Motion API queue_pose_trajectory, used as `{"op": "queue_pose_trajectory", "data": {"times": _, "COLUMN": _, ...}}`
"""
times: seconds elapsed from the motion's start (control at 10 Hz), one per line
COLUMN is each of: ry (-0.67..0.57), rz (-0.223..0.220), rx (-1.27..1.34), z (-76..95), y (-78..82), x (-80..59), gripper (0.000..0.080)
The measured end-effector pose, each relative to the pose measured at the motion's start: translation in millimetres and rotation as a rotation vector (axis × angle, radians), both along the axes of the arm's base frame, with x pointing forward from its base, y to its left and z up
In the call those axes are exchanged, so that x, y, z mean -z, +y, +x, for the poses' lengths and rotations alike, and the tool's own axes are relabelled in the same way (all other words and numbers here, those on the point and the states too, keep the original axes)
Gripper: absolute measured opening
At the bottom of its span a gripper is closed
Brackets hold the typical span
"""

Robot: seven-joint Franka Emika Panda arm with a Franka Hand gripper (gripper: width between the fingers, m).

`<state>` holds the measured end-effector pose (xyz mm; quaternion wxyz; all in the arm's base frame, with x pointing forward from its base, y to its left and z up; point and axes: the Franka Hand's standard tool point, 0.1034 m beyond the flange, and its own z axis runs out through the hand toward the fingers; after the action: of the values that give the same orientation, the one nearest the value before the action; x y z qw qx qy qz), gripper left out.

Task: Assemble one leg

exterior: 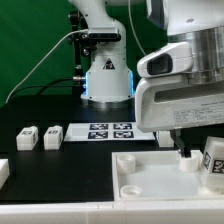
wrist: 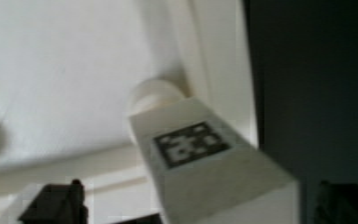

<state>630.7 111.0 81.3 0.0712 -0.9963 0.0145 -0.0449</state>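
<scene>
A leg (wrist: 194,145), a small white block with a black-and-white marker, lies between my fingers in the wrist view, its rounded end down in a corner of the large white square piece (wrist: 51,70). My gripper (wrist: 197,203) is open, with a dark finger (wrist: 55,205) on each side and a gap between each finger and the leg. In the exterior view the gripper (exterior: 195,152) is low over the square piece (exterior: 150,175) at its right end, next to that leg (exterior: 213,158). Two more legs (exterior: 27,137) (exterior: 52,136) lie at the left.
The marker board (exterior: 110,131) lies behind the square piece in the middle of the black table. A white part (exterior: 3,170) shows at the left edge. The robot's base (exterior: 107,75) stands at the back before a green backdrop.
</scene>
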Motion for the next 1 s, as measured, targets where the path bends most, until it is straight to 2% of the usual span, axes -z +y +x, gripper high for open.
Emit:
{"op": "queue_pose_trajectory", "data": {"times": 0.1, "ry": 0.002, "rz": 0.000, "rx": 0.009, "z": 0.5, "y": -8.0, "x": 2.4, "gripper": 0.0649}}
{"op": "queue_pose_trajectory", "data": {"times": 0.2, "ry": 0.008, "rz": 0.004, "rx": 0.046, "z": 0.2, "y": -5.8, "x": 2.3, "gripper": 0.0649}}
{"op": "queue_pose_trajectory", "data": {"times": 0.3, "ry": 0.009, "rz": 0.004, "rx": 0.048, "z": 0.0, "y": -5.5, "x": 2.6, "gripper": 0.0536}}
{"op": "queue_pose_trajectory", "data": {"times": 0.4, "ry": 0.023, "rz": 0.018, "rx": 0.143, "z": -0.1, "y": -4.8, "x": 2.8, "gripper": 0.0536}}
{"op": "queue_pose_trajectory", "data": {"times": 0.5, "ry": 0.036, "rz": 0.029, "rx": 0.232, "z": -0.4, "y": -3.8, "x": 2.8, "gripper": 0.0353}}
{"op": "queue_pose_trajectory", "data": {"times": 0.6, "ry": 0.052, "rz": 0.045, "rx": 0.338, "z": -0.5, "y": -2.6, "x": 2.7, "gripper": 0.0291}}
{"op": "queue_pose_trajectory", "data": {"times": 1.0, "ry": 0.100, "rz": 0.078, "rx": 0.649, "z": -0.7, "y": -1.3, "x": 3.0, "gripper": 0.0291}}
